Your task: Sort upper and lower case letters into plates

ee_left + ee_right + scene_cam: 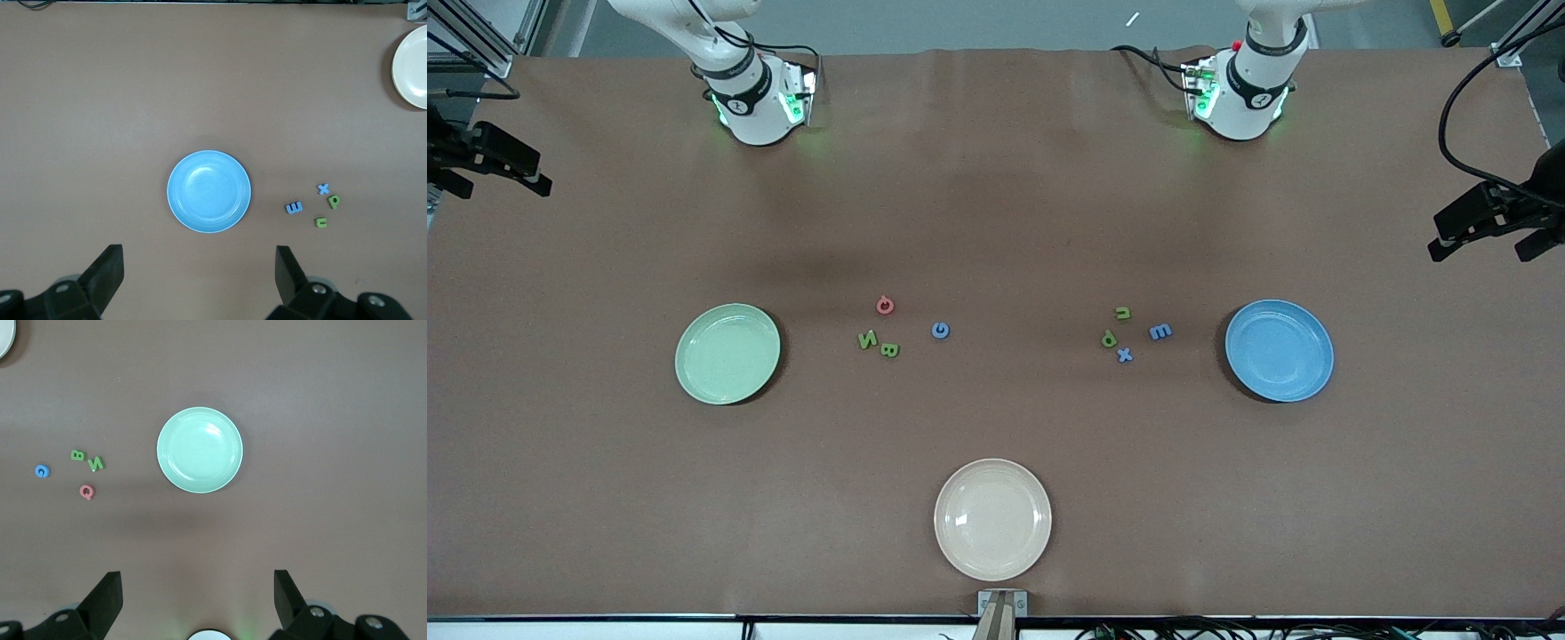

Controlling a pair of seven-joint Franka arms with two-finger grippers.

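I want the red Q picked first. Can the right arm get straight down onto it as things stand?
Probably yes. The red Q lies flat on the bare table, apart from the green N and green B, with nothing above it. The right gripper is open, high over the green plate.

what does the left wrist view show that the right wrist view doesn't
Only the left wrist view shows the blue plate and the four letters beside it: blue m, blue x, green p and green u, plus the open left hand.

Only the right wrist view shows the green plate and its four letters: green B, green N, blue D and red Q, plus the open right hand.

Both show the brown table and an edge of the cream plate. Every letter lies on the table, none on a plate.
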